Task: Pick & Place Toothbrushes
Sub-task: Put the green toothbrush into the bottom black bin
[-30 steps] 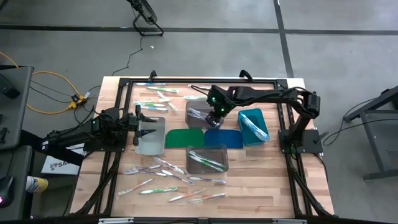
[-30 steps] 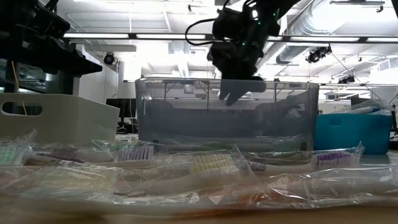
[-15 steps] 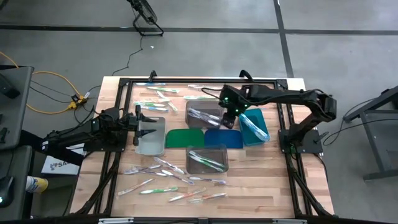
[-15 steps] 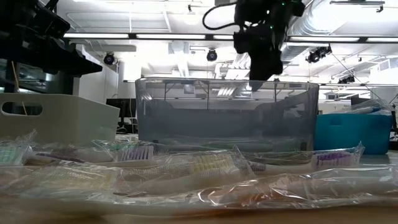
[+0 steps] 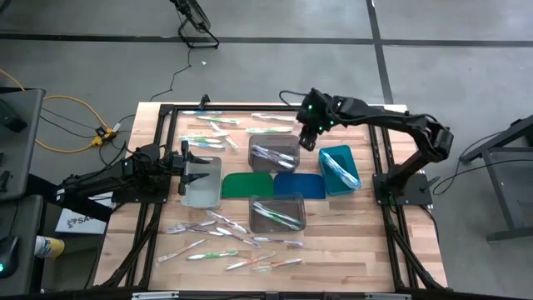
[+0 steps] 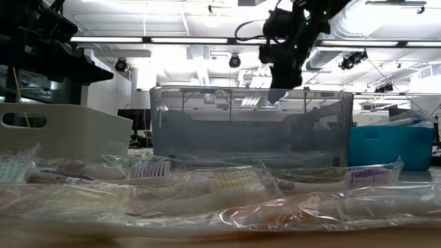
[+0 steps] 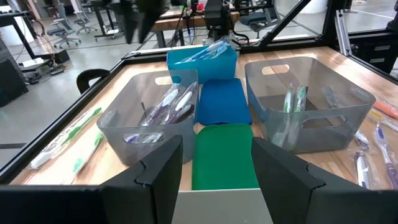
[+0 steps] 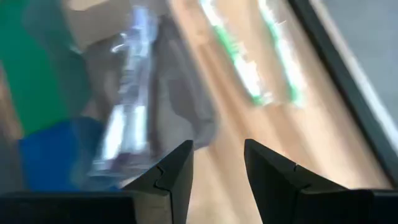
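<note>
Right pincer (image 5: 306, 138) above the far grey bin's (image 5: 287, 142) back corner, fingers apart, empty. Left pincer (image 5: 185, 166) over the white bin (image 5: 202, 190), parted, empty. Toothbrushes (image 5: 241, 240) scattered across the bench (image 5: 350, 250), some inside bins.

A wooden table (image 5: 350, 250) is ringed by a black frame (image 5: 266, 107). At its middle a green mat (image 5: 246, 185) and a blue mat (image 5: 300, 185) are laid touching, side by side, with one grey bin (image 5: 273, 152) set beyond them and another grey bin (image 5: 278, 213) on the near side; a teal bin (image 5: 339, 169) is placed just right of the blue mat and a white bin (image 5: 201, 182) just left of the green mat. Yellow cables (image 5: 71, 125) are seen on the floor off the table's left.
</note>
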`<action>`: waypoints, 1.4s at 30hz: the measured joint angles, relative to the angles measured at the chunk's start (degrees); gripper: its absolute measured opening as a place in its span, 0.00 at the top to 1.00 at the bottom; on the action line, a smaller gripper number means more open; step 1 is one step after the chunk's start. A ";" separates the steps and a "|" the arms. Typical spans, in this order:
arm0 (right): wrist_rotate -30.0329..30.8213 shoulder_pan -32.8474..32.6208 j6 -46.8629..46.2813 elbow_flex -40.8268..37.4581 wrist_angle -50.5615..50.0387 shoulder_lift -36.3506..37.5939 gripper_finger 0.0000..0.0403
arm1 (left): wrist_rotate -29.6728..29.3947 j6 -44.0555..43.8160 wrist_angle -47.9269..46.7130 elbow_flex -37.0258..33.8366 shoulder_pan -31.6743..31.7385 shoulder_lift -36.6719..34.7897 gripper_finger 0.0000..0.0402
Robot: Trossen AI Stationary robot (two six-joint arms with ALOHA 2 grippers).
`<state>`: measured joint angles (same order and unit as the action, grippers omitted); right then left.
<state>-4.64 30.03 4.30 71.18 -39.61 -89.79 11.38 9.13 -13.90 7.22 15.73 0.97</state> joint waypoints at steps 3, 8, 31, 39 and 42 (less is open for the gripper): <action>-0.31 3.45 6.30 0.00 1.89 -1.38 0.66 | 0.00 0.00 0.01 0.00 0.00 0.01 0.53; -1.36 8.08 17.70 0.00 6.92 -5.25 0.66 | 0.00 -0.02 -0.01 0.00 0.00 0.00 0.53; -9.84 14.64 36.04 0.00 22.23 -21.78 0.66 | 0.00 0.00 -0.01 0.00 0.00 0.00 0.53; -10.66 15.55 34.27 3.26 22.54 -26.05 0.66 | 0.00 -0.02 -0.01 0.00 0.00 0.00 0.53; -10.79 15.79 34.78 5.93 20.86 -27.68 0.66 | 0.00 0.00 -0.01 0.00 0.00 0.00 0.53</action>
<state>-15.43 45.82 39.08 77.11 -18.75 -117.47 11.38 9.13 -13.91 7.22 15.73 0.97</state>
